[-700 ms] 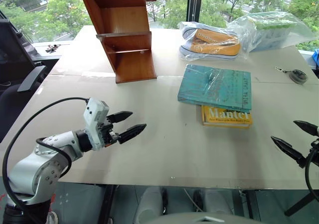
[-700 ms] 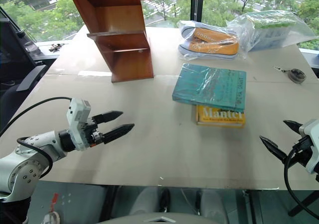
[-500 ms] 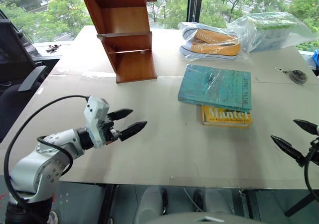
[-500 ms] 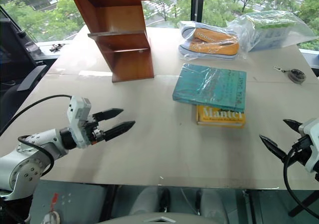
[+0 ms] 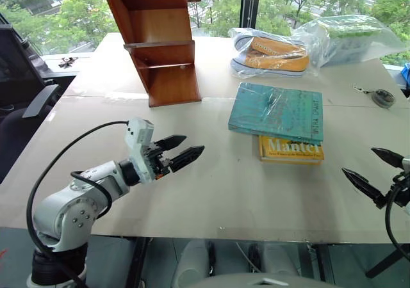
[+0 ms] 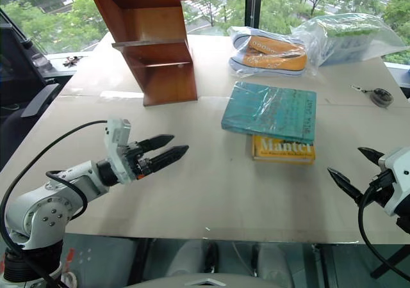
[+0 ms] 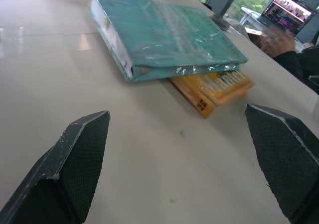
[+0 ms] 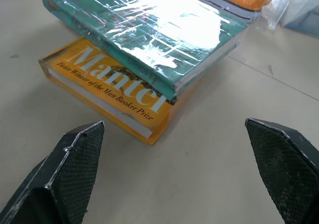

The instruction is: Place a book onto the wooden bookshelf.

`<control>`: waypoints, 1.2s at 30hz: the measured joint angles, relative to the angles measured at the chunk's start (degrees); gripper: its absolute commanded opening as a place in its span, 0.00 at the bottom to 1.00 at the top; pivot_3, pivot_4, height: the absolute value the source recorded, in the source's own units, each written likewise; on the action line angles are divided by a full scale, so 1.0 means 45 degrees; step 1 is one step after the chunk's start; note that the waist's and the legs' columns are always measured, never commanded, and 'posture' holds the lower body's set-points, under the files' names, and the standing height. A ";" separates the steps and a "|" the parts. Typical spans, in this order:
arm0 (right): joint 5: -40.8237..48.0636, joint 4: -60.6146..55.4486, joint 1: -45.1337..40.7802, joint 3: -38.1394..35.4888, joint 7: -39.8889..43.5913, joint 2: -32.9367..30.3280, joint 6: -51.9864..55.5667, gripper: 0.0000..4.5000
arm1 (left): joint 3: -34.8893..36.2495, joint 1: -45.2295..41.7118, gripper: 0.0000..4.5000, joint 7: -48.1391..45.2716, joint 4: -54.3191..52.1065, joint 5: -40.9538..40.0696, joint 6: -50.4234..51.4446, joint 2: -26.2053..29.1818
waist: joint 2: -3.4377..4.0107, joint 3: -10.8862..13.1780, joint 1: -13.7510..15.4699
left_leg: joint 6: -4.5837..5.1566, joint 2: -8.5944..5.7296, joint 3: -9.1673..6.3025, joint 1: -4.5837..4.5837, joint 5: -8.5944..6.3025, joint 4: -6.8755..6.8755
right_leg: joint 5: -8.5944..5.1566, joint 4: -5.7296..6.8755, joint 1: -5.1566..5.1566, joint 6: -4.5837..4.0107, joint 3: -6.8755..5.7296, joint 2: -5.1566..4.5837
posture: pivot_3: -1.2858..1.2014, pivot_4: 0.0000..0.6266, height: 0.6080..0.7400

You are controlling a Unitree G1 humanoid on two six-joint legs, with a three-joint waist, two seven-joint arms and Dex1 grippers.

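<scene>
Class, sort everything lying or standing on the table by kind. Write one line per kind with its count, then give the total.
Books: 2, the teal book lying on the yellow Mantel book
Bookshelves: 1, the wooden bookshelf
Shoes: 2, a pair of orange sneakers in clear plastic
Plastic bags: 1, a clear bag with green contents
Small dark items: 1, at the right edge
Total: 7

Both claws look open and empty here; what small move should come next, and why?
Probably bring both claws inward toward the book. It lies flat on the yellow book, untouched. The left claw and right claw hang open either side of it, and the wooden bookshelf is not yet holding it.
</scene>
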 measured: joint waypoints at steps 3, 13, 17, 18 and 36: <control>0.0198 -0.0251 0.0241 -0.0029 0.0342 0.0109 -0.0421 1.00 | 0.0166 -0.0300 0.99 0.1486 0.0302 -0.1858 0.0952 -0.0495 | 0.0001 0.0000 0.0009 | 0.0000 -0.0001 -0.0003 0.0002 0.0000 0.0001 | 0.0000 0.0002 0.0003 0.0000 -0.0001 -0.0002 | 0.52 0.24 1.00; 0.0585 -0.0446 0.0572 -0.0163 0.1002 0.0168 -0.1149 1.00 | -0.0931 -0.1154 0.99 0.7186 0.2848 -0.5438 0.1322 -0.3796 | -0.0009 0.0005 0.0047 | 0.0002 -0.0026 -0.0036 -0.0001 0.0002 0.0032 | 0.0002 0.0011 0.0026 0.0001 -0.0001 -0.0001 | 0.52 0.24 1.00; 0.0573 -0.0595 0.0886 -0.0369 0.1025 0.0210 -0.1414 1.00 | -0.1137 -0.1942 0.99 0.8902 0.4078 -0.6351 0.0849 -0.4736 | -0.0001 0.0000 0.0043 | 0.0000 -0.0029 -0.0040 0.0001 0.0003 0.0032 | 0.0001 0.0010 0.0029 0.0000 0.0001 0.0006 | 0.52 0.24 1.00; 0.0574 -0.0705 0.1001 -0.0435 0.1032 0.0240 -0.1513 1.00 | -0.1169 -0.2087 0.99 0.9126 0.4360 -0.6433 0.0693 -0.4992 | -0.0002 0.0001 0.0047 | 0.0000 -0.0031 -0.0041 -0.0002 0.0003 0.0032 | 0.0001 0.0008 0.0029 0.0001 0.0000 0.0007 | 0.52 0.24 1.00; 0.0688 -0.1440 0.1766 -0.0602 0.1039 0.0761 -0.2648 1.00 | -0.1662 -0.4201 0.99 1.0471 0.7990 -0.5037 -0.1584 -0.9590 | 0.0000 -0.0001 0.0093 | -0.0001 -0.0053 -0.0094 -0.0015 0.0004 0.0068 | 0.0001 -0.0011 0.0056 0.0006 0.0004 0.0081 | 0.52 0.24 1.00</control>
